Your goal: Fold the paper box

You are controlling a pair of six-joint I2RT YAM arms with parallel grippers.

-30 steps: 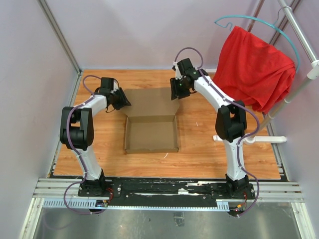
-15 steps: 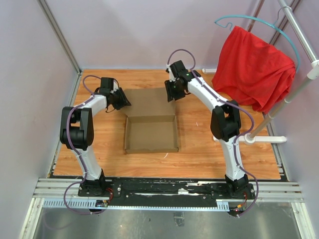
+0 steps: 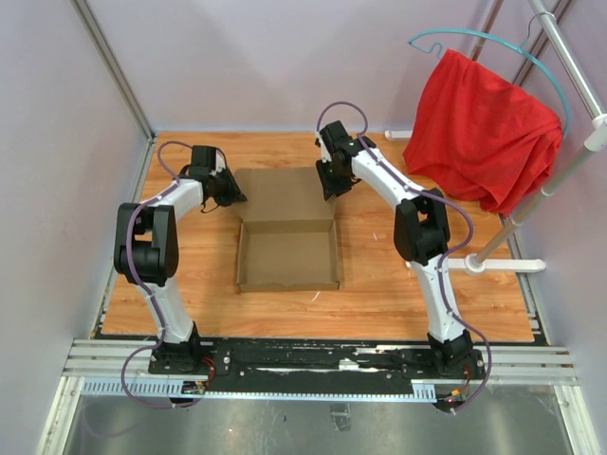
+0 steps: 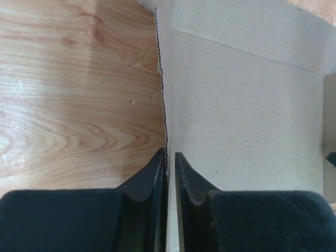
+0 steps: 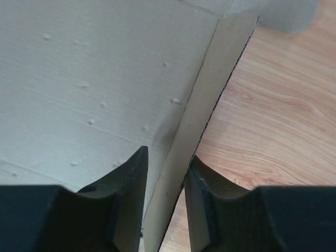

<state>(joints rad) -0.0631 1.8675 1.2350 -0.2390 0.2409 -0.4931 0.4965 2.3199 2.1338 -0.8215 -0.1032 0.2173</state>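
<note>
The paper box (image 3: 287, 254) is a shallow brown cardboard tray in the middle of the wooden table, with its lid panel (image 3: 283, 192) lying open behind it. My left gripper (image 3: 230, 196) is at the lid's left edge. In the left wrist view its jaws (image 4: 169, 152) are pinched on the upright side flap (image 4: 164, 105). My right gripper (image 3: 327, 186) is at the lid's right edge. In the right wrist view its jaws (image 5: 168, 152) straddle the tilted side flap (image 5: 207, 100); the right finger touches it and the left finger stands apart from it.
A red cloth (image 3: 484, 128) hangs on a teal hanger from a rack at the right, whose white foot (image 3: 493, 265) rests on the table. Purple walls close in the left and back sides. The arm bases sit on the rail at the near edge.
My right arm has come down until its jaws reached the lid's right flap. Both grippers have narrowed, the left one closing onto its flap.
</note>
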